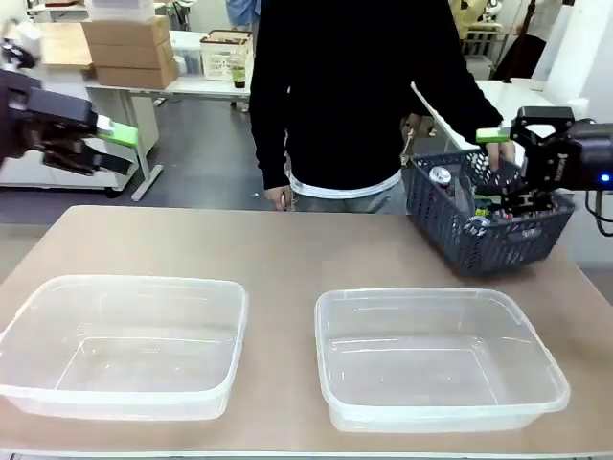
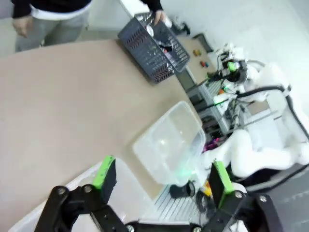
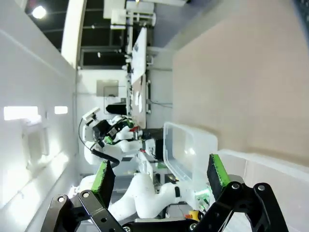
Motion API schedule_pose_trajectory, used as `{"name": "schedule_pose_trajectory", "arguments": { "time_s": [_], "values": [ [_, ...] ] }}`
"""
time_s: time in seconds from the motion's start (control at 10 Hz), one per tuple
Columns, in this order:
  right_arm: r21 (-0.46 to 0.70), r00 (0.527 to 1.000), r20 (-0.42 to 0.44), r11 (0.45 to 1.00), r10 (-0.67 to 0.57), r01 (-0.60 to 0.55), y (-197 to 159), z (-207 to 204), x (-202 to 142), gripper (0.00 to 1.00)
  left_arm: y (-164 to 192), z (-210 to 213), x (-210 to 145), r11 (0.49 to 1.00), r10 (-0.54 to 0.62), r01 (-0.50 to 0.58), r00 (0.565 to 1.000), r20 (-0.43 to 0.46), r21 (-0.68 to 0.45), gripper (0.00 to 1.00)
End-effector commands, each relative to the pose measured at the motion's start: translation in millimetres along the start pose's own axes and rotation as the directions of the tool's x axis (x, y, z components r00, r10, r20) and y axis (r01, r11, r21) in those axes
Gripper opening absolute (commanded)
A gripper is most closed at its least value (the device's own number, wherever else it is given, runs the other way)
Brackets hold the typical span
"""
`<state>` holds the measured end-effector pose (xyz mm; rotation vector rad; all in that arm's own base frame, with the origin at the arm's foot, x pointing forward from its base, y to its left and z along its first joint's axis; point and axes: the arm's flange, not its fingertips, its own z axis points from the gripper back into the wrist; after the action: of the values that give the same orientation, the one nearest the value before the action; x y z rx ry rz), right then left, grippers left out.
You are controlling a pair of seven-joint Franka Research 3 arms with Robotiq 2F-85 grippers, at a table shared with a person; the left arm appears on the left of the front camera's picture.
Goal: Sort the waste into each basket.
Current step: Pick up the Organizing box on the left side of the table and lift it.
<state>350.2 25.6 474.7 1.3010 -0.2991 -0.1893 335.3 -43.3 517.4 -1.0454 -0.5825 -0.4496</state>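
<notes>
Two clear baskets lie side by side on the tan table, one at the left (image 1: pixel 124 281) and one at the right (image 1: pixel 421 292), both with nothing in them. The waste sits in a dark grey lattice basket (image 1: pixel 450 235) at the far right; a red-and-silver can (image 1: pixel 440 176) shows at its top. A person's hand (image 1: pixel 498 153) holds that basket's far rim. My right gripper (image 1: pixel 503 158) hangs open high on the near side of it, holding nothing. My left gripper (image 1: pixel 117 149) is open and raised high over the table's left side. In the left wrist view, open fingers (image 2: pixel 104 174) frame a clear basket (image 2: pixel 169 145).
The person stands at the far side of the table, the other hand (image 1: pixel 281 198) hanging near its edge. Bare tabletop (image 1: pixel 287 249) stretches between the person and the clear baskets. Desks and cardboard boxes (image 1: pixel 129 48) stand farther back at the left.
</notes>
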Motion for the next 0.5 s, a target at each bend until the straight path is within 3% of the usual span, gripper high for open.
{"name": "schedule_pose_trajectory", "arguments": {
  "time_s": [0.0, 0.4],
  "values": [
    [-0.058, 0.987, -0.086, 0.989, 0.134, -0.140, 16.8, -2.2, -12.3, 1.00, -14.4, -15.8, 3.3, 0.994, -0.093, 0.096, 0.993, -0.070, 0.043, 1.00],
    [-0.058, 0.987, -0.086, 0.989, 0.134, -0.140, 16.8, -2.2, -12.3, 1.00, -14.4, -15.8, 3.3, 0.994, -0.093, 0.096, 0.993, -0.070, 0.043, 1.00]
  ]
}}
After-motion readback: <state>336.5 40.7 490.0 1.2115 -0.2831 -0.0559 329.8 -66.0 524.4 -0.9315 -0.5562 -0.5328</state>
